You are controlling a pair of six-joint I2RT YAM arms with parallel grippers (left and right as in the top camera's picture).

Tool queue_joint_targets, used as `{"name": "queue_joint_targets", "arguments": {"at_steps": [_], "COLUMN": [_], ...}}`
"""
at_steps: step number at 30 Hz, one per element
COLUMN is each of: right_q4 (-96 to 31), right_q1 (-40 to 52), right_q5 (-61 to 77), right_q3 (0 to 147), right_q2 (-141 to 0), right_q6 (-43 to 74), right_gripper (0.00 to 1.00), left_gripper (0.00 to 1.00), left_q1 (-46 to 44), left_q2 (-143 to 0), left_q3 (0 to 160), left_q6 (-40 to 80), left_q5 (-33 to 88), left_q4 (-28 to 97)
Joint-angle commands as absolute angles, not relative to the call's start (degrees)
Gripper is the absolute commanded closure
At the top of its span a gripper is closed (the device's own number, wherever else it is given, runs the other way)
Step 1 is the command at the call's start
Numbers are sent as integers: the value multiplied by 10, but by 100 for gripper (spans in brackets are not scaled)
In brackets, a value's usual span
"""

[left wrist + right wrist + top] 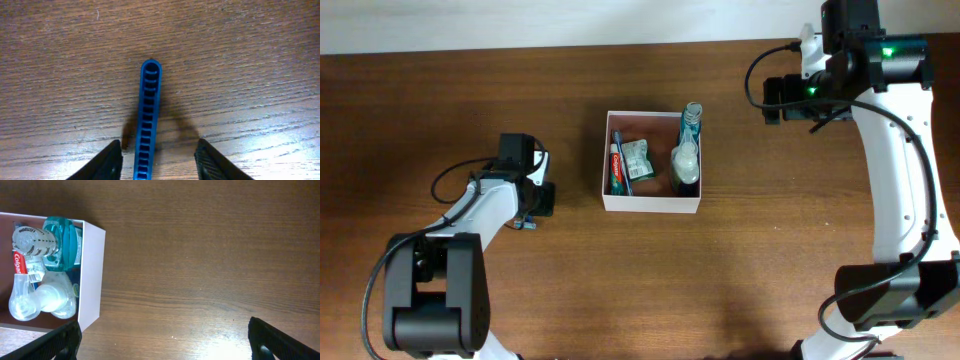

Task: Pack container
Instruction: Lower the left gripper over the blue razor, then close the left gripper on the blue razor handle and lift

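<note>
The blue ribbed bar [148, 120] runs off the left wrist view's bottom edge, and its kind is unclear. It lies on the worktop [250, 60] between the left jaws, which stand apart and clear of it. The left arm [490, 205] points its wrist straight down. The right jaws gape wide. The container [92, 275] sits ahead of the tip at that view's left, partly cut off.

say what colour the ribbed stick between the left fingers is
Blue stick, clearest in left wrist view.
</note>
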State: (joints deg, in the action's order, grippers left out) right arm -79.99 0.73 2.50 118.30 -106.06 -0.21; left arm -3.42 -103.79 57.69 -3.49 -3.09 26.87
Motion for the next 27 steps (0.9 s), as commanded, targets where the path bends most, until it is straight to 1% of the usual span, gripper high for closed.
{"name": "queue_joint_targets", "arguments": {"at_steps": [1,7,9,11,12,15,20,21,22,25,27], "right_q4": [-800,-800,-800,-800,-800,-800,-800,-800,-800,-800,-800], "right_q1": [6,6,6,6,6,6,6,6,6,6,6], "right_q5": [28,28,28,28,28,28,28,28,28,28,28], "right_q3": [1192,1192,1192,1192,1192,1192,1192,1192,1192,1192,1192], "right_q2": [-1055,-1055,-1055,-1055,-1055,-1055,-1055,-1055,-1055,-1055,-1055], "right_q6": [-1,-1,-1,-1,-1,-1,-1,-1,-1,-1,-1], "right_gripper": [2,2,2,2,2,2,2,2,2,2,2], "left_gripper": [58,59,67,70,73,76,77,82,84,86,90], "left_q1": [-32,-32,-32,-32,-32,-32,-32,-32,-32,-32,-32], "left_q2": [-1055,-1055,-1055,-1055,-1055,-1055,-1055,-1055,-1055,-1055,-1055], "left_q3": [571,571,571,571,571,571,571,571,571,571,571], "left_q6": [-40,-40,-40,-40,-40,-40,-40,-40,-40,-40,-40], "left_q5": [-28,-59,-60,-60,-60,-60,-60,-60,-60,-60,-60], "left_q4": [279,289,290,291,291,292,294,294,294,294,294]}}
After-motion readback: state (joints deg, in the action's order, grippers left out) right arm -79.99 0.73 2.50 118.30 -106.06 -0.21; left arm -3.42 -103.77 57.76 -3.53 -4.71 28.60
